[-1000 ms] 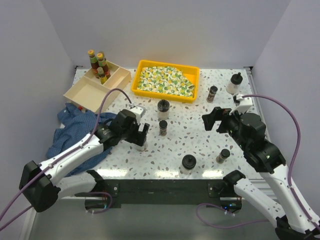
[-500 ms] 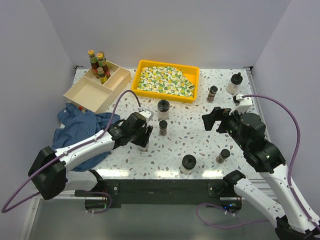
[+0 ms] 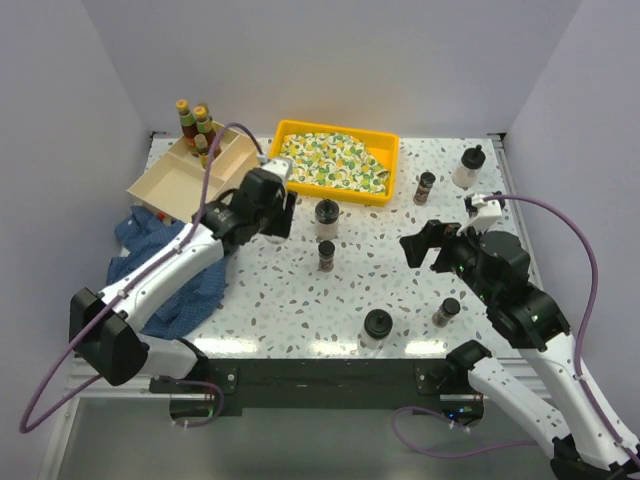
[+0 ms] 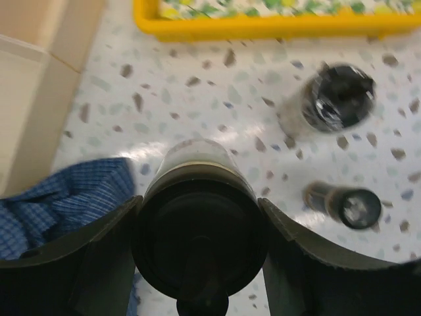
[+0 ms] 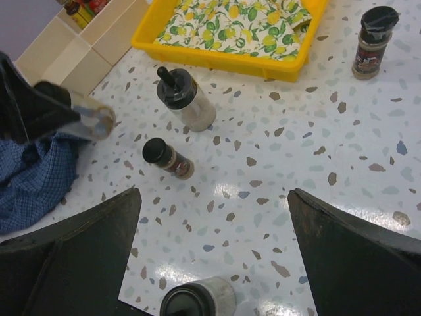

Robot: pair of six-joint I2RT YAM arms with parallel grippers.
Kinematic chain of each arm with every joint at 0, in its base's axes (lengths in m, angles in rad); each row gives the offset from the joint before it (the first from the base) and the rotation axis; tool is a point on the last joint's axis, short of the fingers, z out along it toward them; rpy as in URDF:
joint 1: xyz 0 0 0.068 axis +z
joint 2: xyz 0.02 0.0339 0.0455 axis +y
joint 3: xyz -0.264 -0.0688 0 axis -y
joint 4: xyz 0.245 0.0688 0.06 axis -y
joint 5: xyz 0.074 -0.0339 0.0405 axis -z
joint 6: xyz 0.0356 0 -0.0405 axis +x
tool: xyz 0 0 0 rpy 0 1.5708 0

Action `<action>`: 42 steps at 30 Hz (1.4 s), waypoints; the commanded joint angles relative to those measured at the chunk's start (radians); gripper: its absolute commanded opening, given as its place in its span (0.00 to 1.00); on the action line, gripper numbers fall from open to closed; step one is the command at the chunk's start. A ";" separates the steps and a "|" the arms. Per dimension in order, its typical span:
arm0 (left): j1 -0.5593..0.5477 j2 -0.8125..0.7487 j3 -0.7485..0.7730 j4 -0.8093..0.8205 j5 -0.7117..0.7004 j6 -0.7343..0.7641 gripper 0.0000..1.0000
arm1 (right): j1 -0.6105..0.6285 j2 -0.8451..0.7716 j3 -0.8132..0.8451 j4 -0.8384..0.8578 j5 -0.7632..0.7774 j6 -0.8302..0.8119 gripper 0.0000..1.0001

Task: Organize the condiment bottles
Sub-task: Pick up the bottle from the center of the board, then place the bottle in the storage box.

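My left gripper [image 3: 270, 207] is shut on a clear squat bottle [image 4: 197, 224] with a black knobbed cap, held above the table between the blue cloth and the yellow tray; the same bottle [image 5: 93, 118] shows in the right wrist view. My right gripper [image 3: 424, 246] hangs open over the table with nothing between its fingers [image 5: 79, 237]. On the table stand two more clear squat bottles [image 3: 327, 215] [image 3: 376, 325], a white bottle [image 3: 467, 167] and three brown spice jars [image 3: 326, 254] [image 3: 445, 312] [image 3: 425, 186]. Slim sauce bottles [image 3: 196, 126] stand in the wooden box's far corner.
The pale wooden divided box [image 3: 175, 180] sits at the back left. A yellow tray [image 3: 281, 175] with patterned cloth is at the back centre. A crumpled blue cloth [image 3: 140, 262] lies at the left under my left arm.
My left gripper closed on the squat bottle at the front left, lifted it and carried it back toward the wooden box. The right gripper shifted slightly nearer.
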 commanded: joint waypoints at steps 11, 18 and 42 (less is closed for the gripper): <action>0.746 0.126 0.218 0.195 0.105 0.026 0.00 | 0.001 -0.054 0.000 0.033 -0.044 0.008 0.99; 0.879 0.393 0.406 0.284 0.230 0.029 0.00 | 0.001 -0.041 0.029 0.027 -0.047 0.016 0.99; 0.879 0.904 0.857 0.344 0.164 0.124 0.00 | 0.002 0.044 0.090 0.026 -0.019 0.070 0.99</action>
